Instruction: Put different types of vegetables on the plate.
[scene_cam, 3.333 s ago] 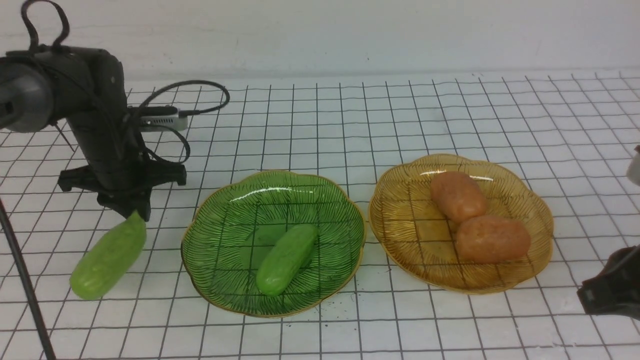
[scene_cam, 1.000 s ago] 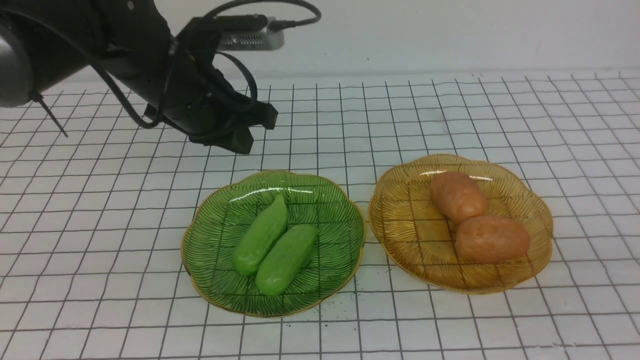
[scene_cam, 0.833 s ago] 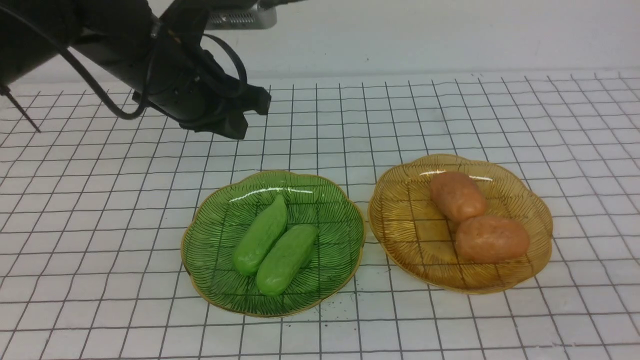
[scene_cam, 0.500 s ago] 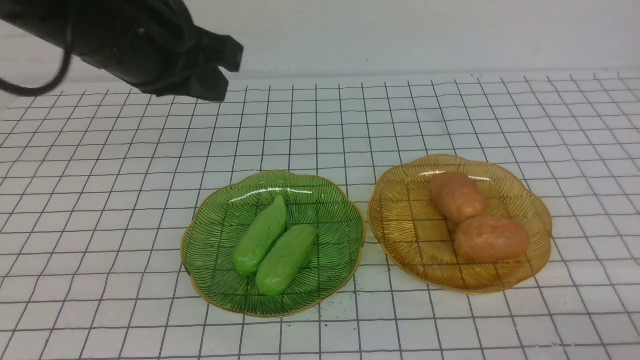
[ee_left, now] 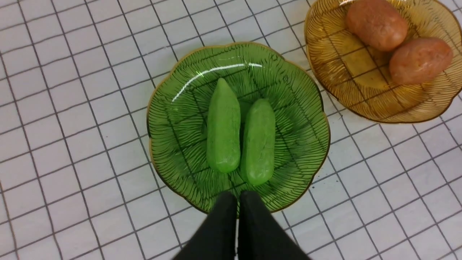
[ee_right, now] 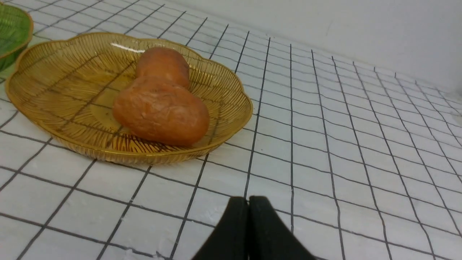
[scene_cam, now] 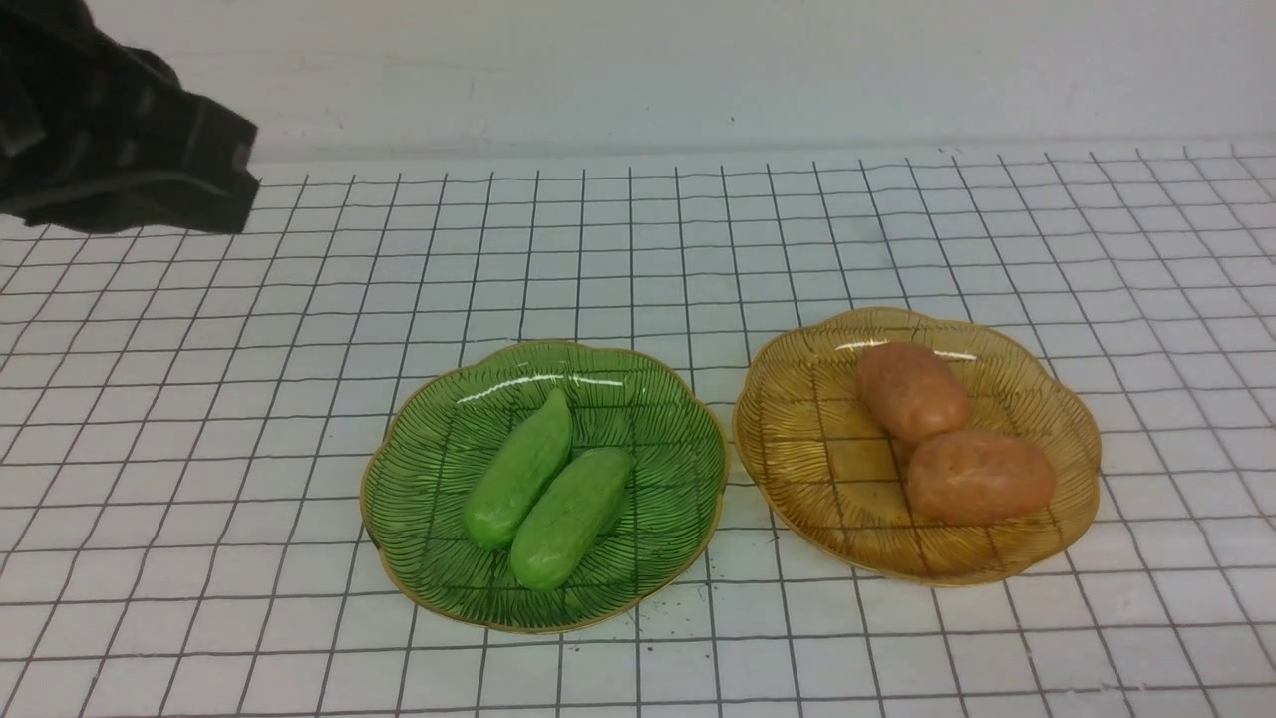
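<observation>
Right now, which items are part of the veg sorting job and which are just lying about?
Job: two green cucumbers on the green plate; two potatoes on the amber plate.
Lying about: nothing loose; only the grid mat.

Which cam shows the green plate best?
Left wrist view: the green plate is seen whole from above, both cucumbers clear. Front view shows it whole but at a slant. Right wrist catches only a rim sliver.

White gridded table with green plate beside amber plate
</observation>
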{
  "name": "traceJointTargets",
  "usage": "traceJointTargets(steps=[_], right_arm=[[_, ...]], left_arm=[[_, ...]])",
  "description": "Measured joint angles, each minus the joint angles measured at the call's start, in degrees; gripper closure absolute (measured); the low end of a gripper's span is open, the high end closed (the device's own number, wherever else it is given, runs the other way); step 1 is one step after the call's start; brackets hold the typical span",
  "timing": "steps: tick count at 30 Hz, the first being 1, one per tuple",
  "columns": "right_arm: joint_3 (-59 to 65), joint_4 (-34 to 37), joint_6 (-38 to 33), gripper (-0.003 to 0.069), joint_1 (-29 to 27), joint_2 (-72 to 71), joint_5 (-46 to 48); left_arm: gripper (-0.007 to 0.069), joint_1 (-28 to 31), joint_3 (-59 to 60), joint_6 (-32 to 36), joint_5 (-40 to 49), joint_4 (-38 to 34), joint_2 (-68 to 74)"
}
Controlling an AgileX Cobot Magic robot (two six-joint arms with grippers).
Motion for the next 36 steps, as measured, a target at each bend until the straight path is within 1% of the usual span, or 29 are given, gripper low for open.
traceJointTargets(steps=[10, 14, 21, 23, 28, 32, 34, 36], right_arm=[[0.0, 0.3, 0.0, 0.0673, -0.11, 0.0, 0.0], [0.0, 0.3, 0.0, 0.0673, -0.11, 0.0, 0.0], [0.0, 0.3, 0.0, 0.0673, -0.11, 0.0, 0.0], [0.0, 0.3, 0.06, 0.0673, -0.11, 0.0, 0.0], [0.04, 3.16, 3.76, 0.0673, -0.11, 0.0, -0.08], [0.04, 3.58, 5.18, 0.0673, -0.11, 0.0, -0.1], [0.04, 3.78, 5.53, 0.0673, -0.11, 0.0, -0.1], [0.04, 3.78, 5.59, 0.0673, -0.11, 0.0, -0.1]], left_arm=[[0.0632, 0.0, 1.04, -0.22, 0.16, 0.01, -8.55], [0.0632, 0.0, 7.11, -0.22, 0.16, 0.22, -14.57], [0.0632, 0.0, 22.65, 0.18, 0.89, 0.56, -23.39], [0.0632, 0.0, 25.14, 0.18, 0.91, 1.04, -25.24], [0.0632, 0.0, 32.81, -0.88, 0.96, 1.55, -32.32], [0.0632, 0.0, 37.79, -2.45, 0.81, 1.5, -37.63], [0.0632, 0.0, 41.48, -3.99, -2.27, 1.08, -42.0], [0.0632, 0.0, 46.91, -5.26, -9.82, 0.21, -46.39]])
